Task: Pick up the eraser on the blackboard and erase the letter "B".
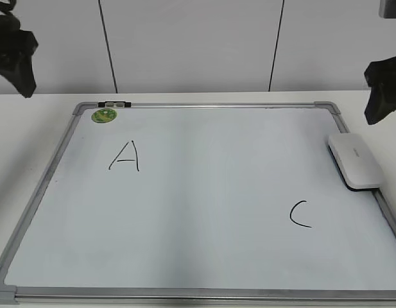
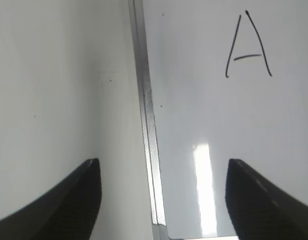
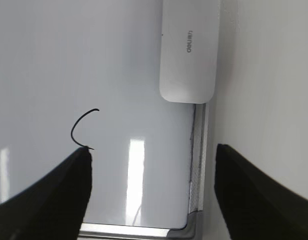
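While lying flat across most of the exterior view on a pale table point(image 1: 31, 122), the whiteboard point(image 1: 204, 212) shows as a large white writing surface inside a silver-grey metal frame with grey corner pieces. Bears a black hand-drawn "A" point(image 1: 125, 156) in the upper left area and a black "C" point(image 1: 300, 214) toward the lower right; no "B" visible anywhere between them, only bare white. Carries a round green magnet point(image 1: 104, 115) at the upper left corner, just beside a small black-and-silver clip point(image 1: 114, 103) on the top frame. Sits at the right edge of the frame, the eraser point(image 1: 355, 160): a flat white rounded-rectangle block, dark along its underside, tilted slightly, overlapping the right rail. Appears again at the top centre of the right wrist view point(image 3: 188, 50), with small grey print on its top face. Hangs at the upper left of the exterior view, the left gripper point(image 2: 161, 200), fingers point(image 2: 76, 200) spread wide with nothing between them, above the left rail. Hangs at the upper right, the right gripper point(image 3: 151, 195), fingers point(image 3: 258, 195) likewise wide apart and empty, clear of the eraser.
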### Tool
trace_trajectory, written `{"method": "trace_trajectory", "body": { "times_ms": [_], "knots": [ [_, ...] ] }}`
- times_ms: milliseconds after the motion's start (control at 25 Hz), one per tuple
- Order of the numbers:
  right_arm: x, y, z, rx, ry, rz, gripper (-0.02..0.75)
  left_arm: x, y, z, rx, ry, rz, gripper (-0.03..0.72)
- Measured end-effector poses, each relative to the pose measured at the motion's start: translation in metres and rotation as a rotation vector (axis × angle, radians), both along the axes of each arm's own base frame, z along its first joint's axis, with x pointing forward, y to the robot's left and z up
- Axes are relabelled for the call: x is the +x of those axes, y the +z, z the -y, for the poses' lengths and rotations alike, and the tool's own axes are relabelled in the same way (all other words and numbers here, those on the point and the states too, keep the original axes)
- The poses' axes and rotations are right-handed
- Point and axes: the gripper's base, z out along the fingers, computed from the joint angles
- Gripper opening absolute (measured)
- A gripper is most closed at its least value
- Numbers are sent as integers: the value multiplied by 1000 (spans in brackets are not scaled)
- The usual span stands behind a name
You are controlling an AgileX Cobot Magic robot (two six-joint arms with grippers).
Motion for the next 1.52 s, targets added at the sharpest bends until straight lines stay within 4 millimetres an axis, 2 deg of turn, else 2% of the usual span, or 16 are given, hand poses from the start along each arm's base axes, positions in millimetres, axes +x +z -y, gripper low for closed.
{"method": "trace_trajectory", "body": {
  "times_ms": [200, 480, 920, 1040, 1240, 1360, 1520],
  "knots": [
    [-32, 9, -3, 17, 13, 77, 564, -59, 3, 2, -25, -57, 88, 584],
    [-88, 13, 6, 27, 10, 148, 562, -136, -1, -19, -66, -71, 229, 584],
    [-201, -16, 23, 54, 8, 267, 559, -249, -37, -53, -102, -67, 360, 539],
    [-233, -22, 27, 63, 8, 299, 559, -274, -38, -61, -113, -68, 415, 529],
    [-275, -35, 34, 65, 7, 329, 559, -309, -43, -72, -103, -97, 499, 526],
    [-290, -37, 40, 39, -2, 405, 558, -322, -43, -77, -111, -102, 571, 526],
    [-301, -38, 48, -26, -26, 478, 557, -326, -45, -78, -114, -102, 595, 524]
  ]
}}
